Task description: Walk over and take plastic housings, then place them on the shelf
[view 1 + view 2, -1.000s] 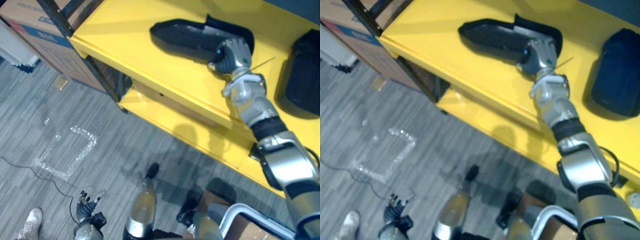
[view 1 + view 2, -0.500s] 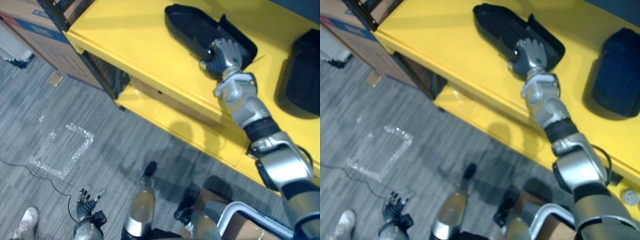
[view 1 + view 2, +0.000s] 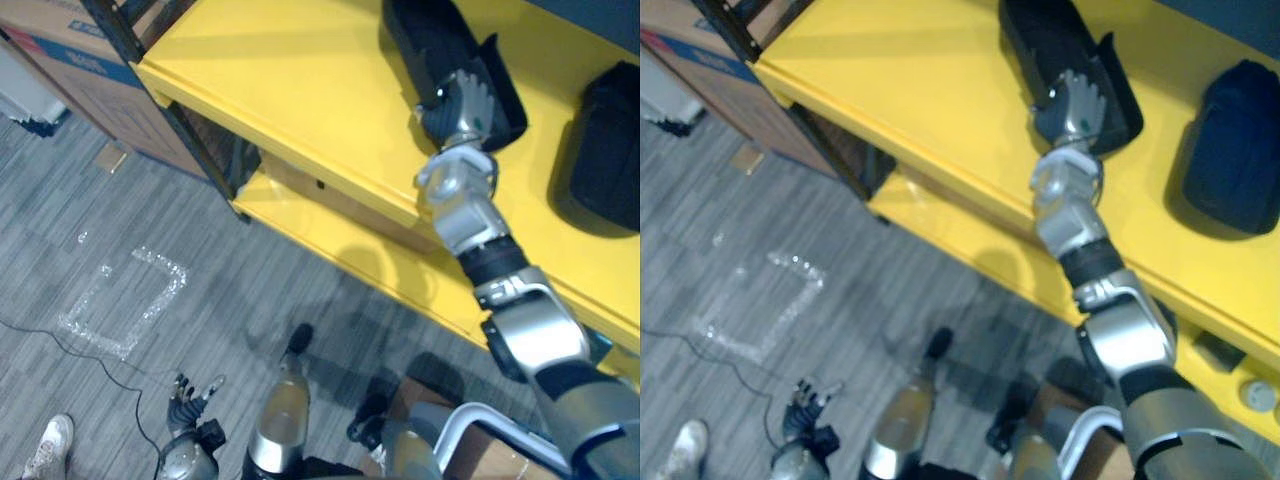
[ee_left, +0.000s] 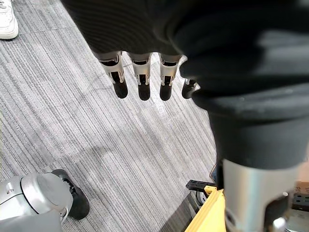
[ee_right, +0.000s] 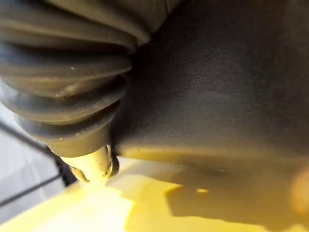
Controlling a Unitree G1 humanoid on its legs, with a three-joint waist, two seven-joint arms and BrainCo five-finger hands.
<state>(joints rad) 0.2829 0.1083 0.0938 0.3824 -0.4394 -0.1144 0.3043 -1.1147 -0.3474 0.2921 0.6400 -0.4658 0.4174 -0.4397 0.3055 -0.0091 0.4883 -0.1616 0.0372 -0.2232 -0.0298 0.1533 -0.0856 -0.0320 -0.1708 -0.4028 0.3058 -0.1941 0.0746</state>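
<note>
SWING | I see the plastic housing (image 3: 440, 45) turned on the yellow shelf (image 3: 280, 80): its long end pointed left, now it points to the far side, and it lies further right | HAND | my right hand (image 3: 458, 105) barely moved, now at its near end

I see right hand (image 3: 460, 103) resting on black plastic housing (image 3: 430, 38) atop yellow shelf (image 3: 280, 70), fingers curled. Second dark housing (image 3: 603, 140) well apart, shelf's right. Left hand (image 3: 188, 405) low over carpet (image 3: 200, 260), fingers spread. Person's white shoe (image 3: 48, 450) near it.
</note>
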